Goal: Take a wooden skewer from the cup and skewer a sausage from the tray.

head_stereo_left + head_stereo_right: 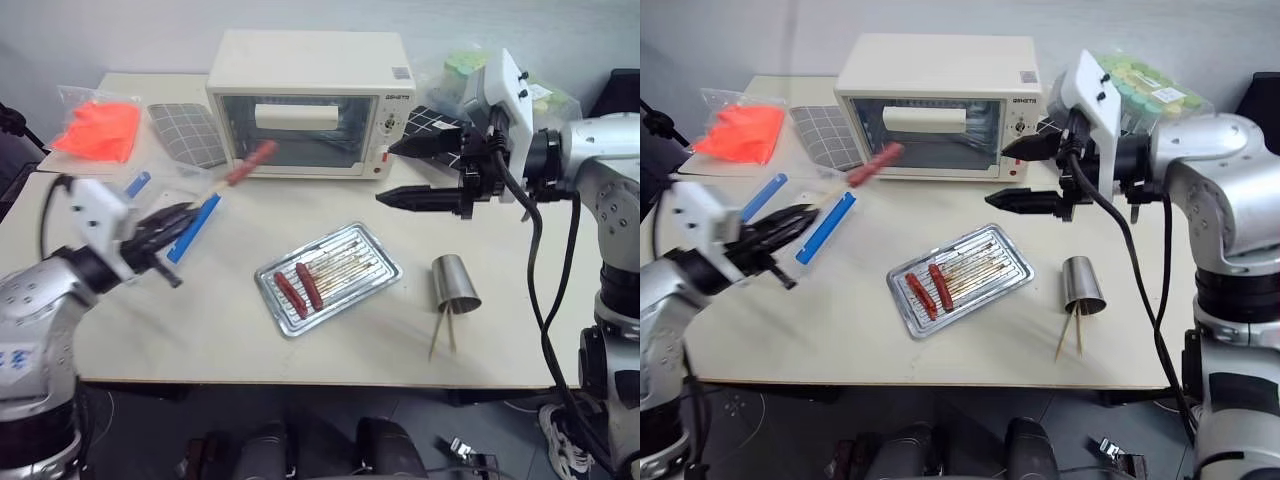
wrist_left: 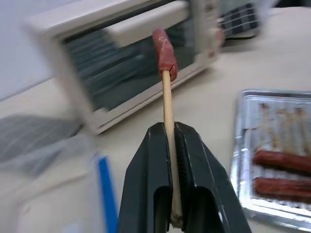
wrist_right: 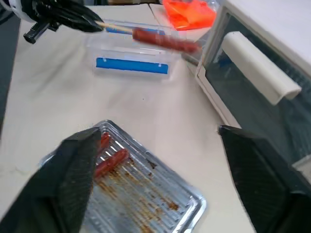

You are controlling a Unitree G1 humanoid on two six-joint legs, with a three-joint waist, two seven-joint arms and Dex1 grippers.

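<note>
left gripper (image 1: 172, 222): clenched on wooden skewer (image 2: 168, 121), sausage (image 1: 250, 163) impaled at its tip, raised before toaster oven (image 1: 310, 100) | tray (image 1: 385, 262): two sausages left | right gripper (image 1: 420, 172): released, empty | advice: skewer should be kept level, grip kept firm

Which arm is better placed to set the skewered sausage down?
Left. Its claw is shut on the wooden skewer carrying the sausage; the right claw is open and empty.

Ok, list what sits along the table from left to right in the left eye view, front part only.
Left pincer holding the skewer → tray with two sausages → cup.
</note>
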